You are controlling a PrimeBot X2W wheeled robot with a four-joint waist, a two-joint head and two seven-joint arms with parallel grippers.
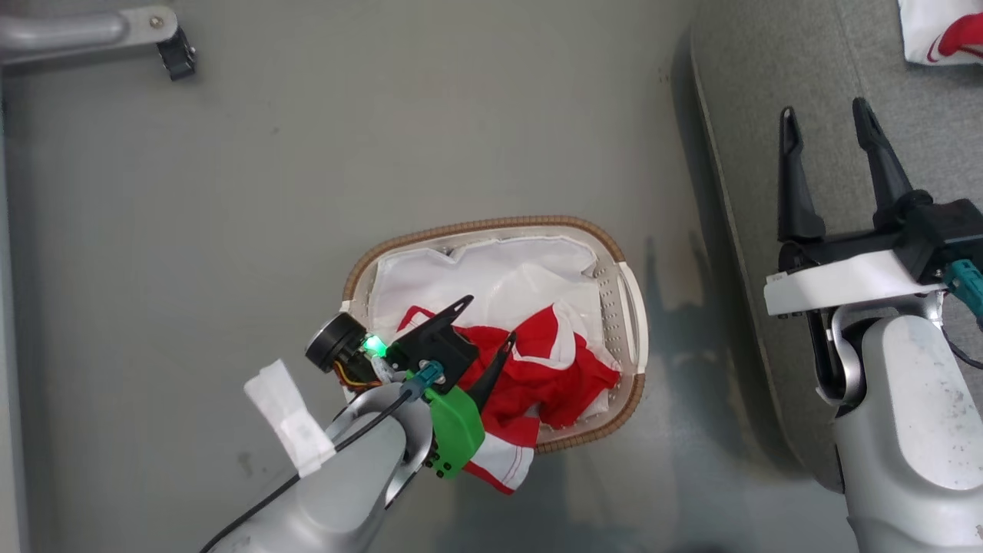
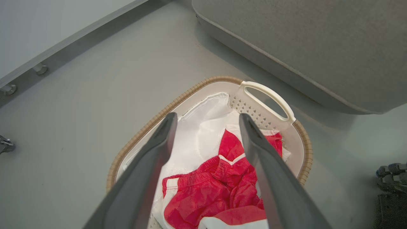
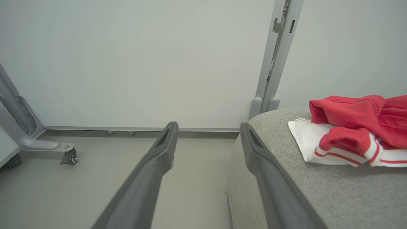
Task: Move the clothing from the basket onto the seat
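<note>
The cream basket (image 1: 491, 224) with its brown rim stands on the floor, left of the grey seat (image 1: 768, 92). Crumpled red-and-white clothing (image 1: 553, 369) lies in its near half on a white liner sheet (image 1: 499, 276), and one piece hangs over the near rim. My left gripper (image 1: 488, 319) hovers open just above the red pile, nothing between its fingers. The left wrist view looks down on the clothing (image 2: 203, 190) between those spread fingers (image 2: 165, 140). My right gripper (image 1: 823, 111) is open and empty over the seat's left edge. Another red-and-white garment (image 3: 356, 121) lies on the seat (image 3: 286, 178).
A grey frame leg with a black caster (image 1: 173, 50) stands on the floor at the far left. A pale wall with a metal upright (image 3: 273, 63) closes the back. Bare grey floor (image 1: 384, 138) surrounds the basket.
</note>
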